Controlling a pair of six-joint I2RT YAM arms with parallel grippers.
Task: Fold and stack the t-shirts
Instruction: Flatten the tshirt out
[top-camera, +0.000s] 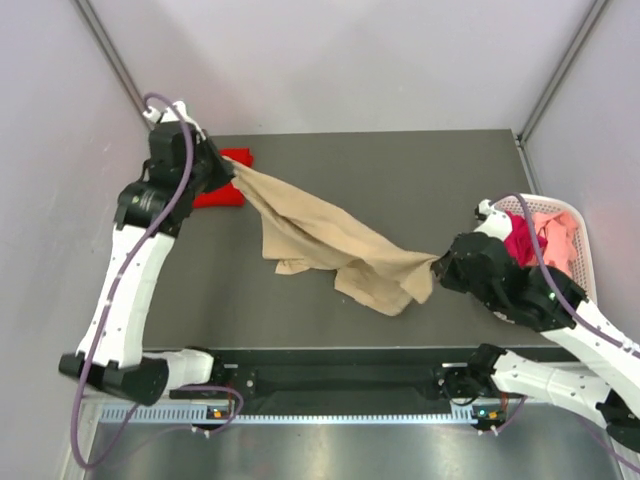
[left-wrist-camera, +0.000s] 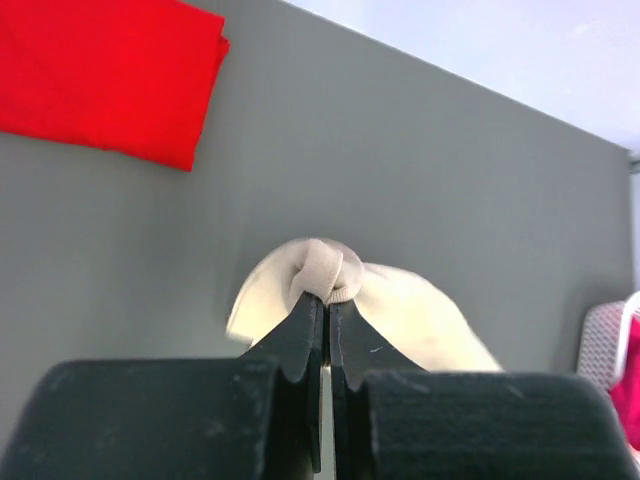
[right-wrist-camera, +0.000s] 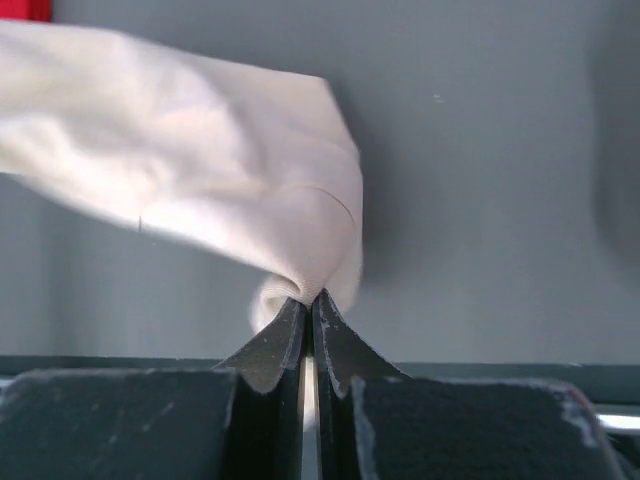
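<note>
A tan t-shirt (top-camera: 320, 245) hangs stretched across the grey table between both arms. My left gripper (top-camera: 228, 170) is shut on its far-left corner, close beside a folded red t-shirt (top-camera: 222, 190). In the left wrist view the jaws (left-wrist-camera: 327, 298) pinch a bunched fold of tan t-shirt (left-wrist-camera: 420, 320), with the red t-shirt (left-wrist-camera: 110, 80) lying flat beyond. My right gripper (top-camera: 437, 262) is shut on the shirt's near-right corner. The right wrist view shows its tips (right-wrist-camera: 309, 298) clamped on tan cloth (right-wrist-camera: 200, 170). The shirt's middle sags and rumples onto the table.
A white slotted basket (top-camera: 583, 232) stands at the table's right edge, holding pink (top-camera: 560, 235) and dark red (top-camera: 520, 240) shirts. The right arm's forearm lies just in front of it. The table's near edge (top-camera: 330, 352) runs above the arm bases.
</note>
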